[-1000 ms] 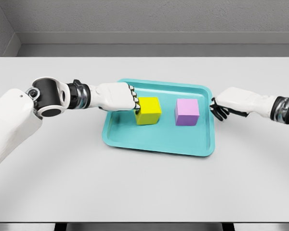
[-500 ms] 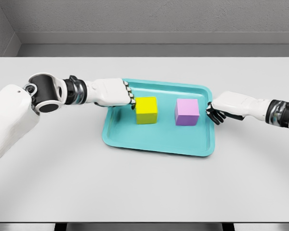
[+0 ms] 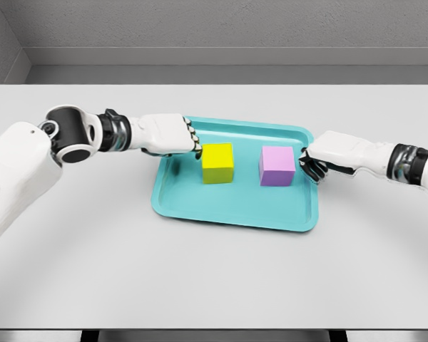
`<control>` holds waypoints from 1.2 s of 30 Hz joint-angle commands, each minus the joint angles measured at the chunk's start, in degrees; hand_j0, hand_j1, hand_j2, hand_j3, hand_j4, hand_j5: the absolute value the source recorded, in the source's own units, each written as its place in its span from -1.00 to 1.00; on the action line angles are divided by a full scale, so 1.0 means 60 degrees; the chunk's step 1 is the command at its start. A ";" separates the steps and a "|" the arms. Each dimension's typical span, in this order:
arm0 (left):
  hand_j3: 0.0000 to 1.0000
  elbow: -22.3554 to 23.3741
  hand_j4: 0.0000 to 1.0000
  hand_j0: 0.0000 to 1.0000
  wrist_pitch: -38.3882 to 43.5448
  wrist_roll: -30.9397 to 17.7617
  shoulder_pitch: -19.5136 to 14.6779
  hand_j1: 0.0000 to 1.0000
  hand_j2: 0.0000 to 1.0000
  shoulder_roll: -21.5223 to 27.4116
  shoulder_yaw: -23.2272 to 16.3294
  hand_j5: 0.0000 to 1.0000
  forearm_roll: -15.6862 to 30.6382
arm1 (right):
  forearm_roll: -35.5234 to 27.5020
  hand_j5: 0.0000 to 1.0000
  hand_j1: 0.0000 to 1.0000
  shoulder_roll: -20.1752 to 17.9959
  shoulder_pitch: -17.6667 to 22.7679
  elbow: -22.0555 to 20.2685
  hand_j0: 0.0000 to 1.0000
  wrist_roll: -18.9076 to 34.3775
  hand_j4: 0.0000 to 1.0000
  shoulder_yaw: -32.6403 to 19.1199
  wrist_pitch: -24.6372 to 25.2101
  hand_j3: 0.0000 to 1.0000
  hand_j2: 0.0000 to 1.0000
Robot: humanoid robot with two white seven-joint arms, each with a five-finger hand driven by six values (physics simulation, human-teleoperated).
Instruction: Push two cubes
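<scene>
No writing or labels can be read on anything here. A teal tray (image 3: pixel 235 214) lies on the grey bench (image 3: pixel 214 278) and holds two cubes, side by side and apart from each other. The yellow cube (image 3: pixel 218 162) sits just beyond the fingertips of the left hand (image 3: pixel 172 135), which reaches in over the tray's far-left rim; its fingers (image 3: pixel 195 142) are curled into a narrow, loose fist holding nothing, the knuckles touching or almost touching the cube's side. The purple cube (image 3: pixel 277 165) stands just inward of the right hand (image 3: pixel 315 161), which sits at the tray's opposite rim. That hand's dark fingers (image 3: pixel 312 169) are bent inward, gripping nothing, with a small gap to the cube's face. Nothing lies between either hand and its cube, and the tray floor in front of both cubes is bare.
</scene>
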 commanded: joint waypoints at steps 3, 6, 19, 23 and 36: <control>0.38 0.0021 0.38 0.38 0.0015 0.0005 -0.0029 0.38 0.38 -0.0166 -0.0018 0.38 0.0014 | -0.0026 -1.00 -1.00 0.0093 -0.0015 -0.0004 -1.00 -0.0002 -1.00 0.0193 0.0012 -1.00 -1.00; 0.38 0.0035 0.38 0.38 0.0015 0.0005 -0.0059 0.38 0.38 -0.0181 -0.0018 0.38 0.0029 | -0.0026 -1.00 -1.00 0.0092 -0.0015 0.0011 -1.00 -0.0002 -1.00 0.0193 0.0012 -1.00 -1.00; 0.38 0.0035 0.38 0.38 0.0015 0.0005 -0.0059 0.38 0.38 -0.0254 -0.0018 0.38 -0.0044 | -0.0041 -1.00 -1.00 -0.0025 -0.0015 0.0362 -1.00 -0.0002 -1.00 0.0105 -0.0003 -1.00 -1.00; 0.38 0.0050 0.38 0.38 0.0015 0.0005 -0.0088 0.38 0.38 -0.0356 -0.0018 0.38 -0.0044 | 0.0018 -1.00 -1.00 0.0049 -0.0073 0.0553 -1.00 -0.0002 -1.00 0.0179 -0.0003 -1.00 -1.00; 0.38 0.0402 0.38 0.38 0.0015 0.0005 -0.0234 0.38 0.38 -0.0723 -0.0018 0.38 -0.0191 | 0.0032 -1.00 -1.00 0.0268 -0.0132 0.0611 -1.00 -0.0002 -1.00 0.0252 -0.0003 -1.00 -1.00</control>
